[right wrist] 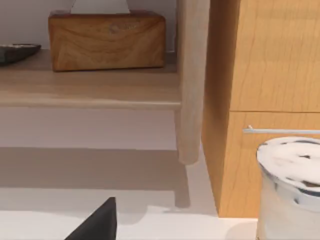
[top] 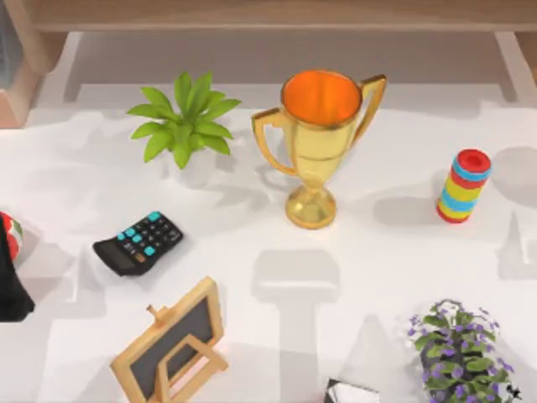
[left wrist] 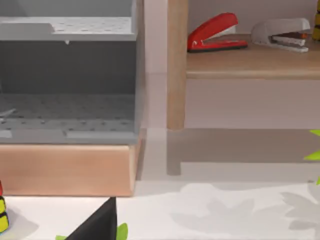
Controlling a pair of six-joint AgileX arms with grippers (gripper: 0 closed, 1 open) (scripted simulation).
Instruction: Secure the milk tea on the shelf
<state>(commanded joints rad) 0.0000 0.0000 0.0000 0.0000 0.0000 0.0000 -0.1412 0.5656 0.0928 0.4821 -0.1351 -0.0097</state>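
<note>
A white-lidded cup (right wrist: 289,190), seemingly the milk tea, is standing upright on the bench ahead of the right pincer (right wrist: 97,222) and off to one side of it, close against a tall wooden cabinet (right wrist: 265,75). Its long axis is running straight up and down, with the lid facing the ceiling. The right wrist view is showing this at close range. The shelf (right wrist: 90,92) is lying beyond the pincer, its long board running crosswise to the reach, a wooden tissue box sitting on it and a thick upright (right wrist: 192,80) standing between the board and the cabinet.

The right arm is looking the nearer of the two to the cup, so the reach is likely falling to it. That would mean a sideways approach to the cup's wall, then a lift up and across past the upright. Whether the right pincer is open or closed cannot be told. The left arm (top: 12,290) is waiting at the bench's left edge, its pincer's state equally unclear.
</note>
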